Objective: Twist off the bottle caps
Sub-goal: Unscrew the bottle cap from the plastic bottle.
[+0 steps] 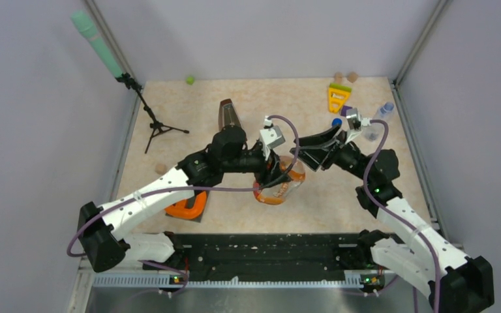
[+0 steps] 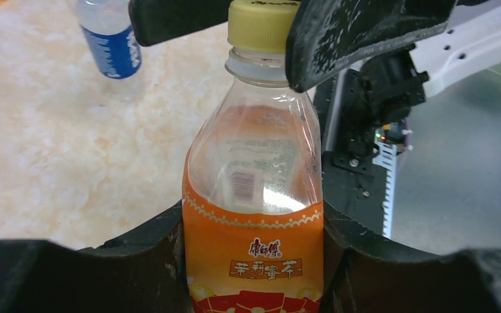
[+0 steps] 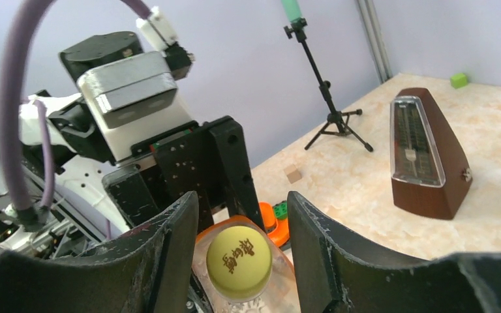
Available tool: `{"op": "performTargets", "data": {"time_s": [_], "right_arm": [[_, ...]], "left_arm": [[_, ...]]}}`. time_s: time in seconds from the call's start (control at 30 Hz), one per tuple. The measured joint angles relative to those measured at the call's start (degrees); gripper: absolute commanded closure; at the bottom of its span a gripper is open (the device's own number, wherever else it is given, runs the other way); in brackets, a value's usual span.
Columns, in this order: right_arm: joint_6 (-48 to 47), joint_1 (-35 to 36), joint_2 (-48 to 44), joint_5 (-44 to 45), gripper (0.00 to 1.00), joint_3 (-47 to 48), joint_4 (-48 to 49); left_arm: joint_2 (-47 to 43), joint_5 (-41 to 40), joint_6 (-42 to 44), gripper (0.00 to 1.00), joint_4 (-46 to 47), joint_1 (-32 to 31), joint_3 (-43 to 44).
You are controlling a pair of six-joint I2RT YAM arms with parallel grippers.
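Left gripper point(image 2: 253, 225): is clamping the orange bottle point(image 2: 253, 195) by its body, near the middle of the table point(image 1: 169, 117), slightly toward 6 o'clock.
Right gripper point(image 3: 241, 208): jaws are standing narrowly apart, flanking the yellow cap point(image 3: 239, 262) without gripping it.
Risk: the cap is maybe already loose, so it could fall and roll away.

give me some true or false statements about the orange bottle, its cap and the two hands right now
1. The left hand grips the orange bottle around its label. True.
2. The yellow cap has come off the bottle. False: it sits on the neck.
3. The right hand is clamped tight on the yellow cap. False: its fingers stand either side of the cap with a gap showing.
4. The metronome stands upright on the table. True.
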Motion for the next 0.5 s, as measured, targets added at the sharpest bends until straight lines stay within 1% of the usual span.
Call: {"op": "performTargets", "data": {"time_s": [0.13, 0.27, 0.37, 0.43, 0.5], "right_arm": [[-0.7, 0.0, 0.0, 1.3, 0.48, 0.1, -2.4], [-1.0, 0.0, 0.0, 2.2, 0.54, 0.1, -3.4], [-1.2, 0.0, 0.0, 2.7, 0.62, 0.1, -3.5], [-1.2, 0.0, 0.0, 2.9, 0.74, 0.1, -3.5], [-1.1, 0.0, 0.0, 3.2, 0.79, 0.1, -3.6]], "left_arm": [[-0.3, -6.1, 0.9, 1.00, -0.3, -1.6, 0.0], [-0.3, -10.2, 1.3, 1.00, -0.4, -2.8, 0.0], [-0.3, -12.0, 1.5, 1.00, -0.7, -3.4, 0.0], [-0.3, -12.9, 1.6, 1.00, -0.7, -3.7, 0.0], [-0.3, -13.3, 1.7, 1.00, -0.7, -3.8, 0.0]]}}
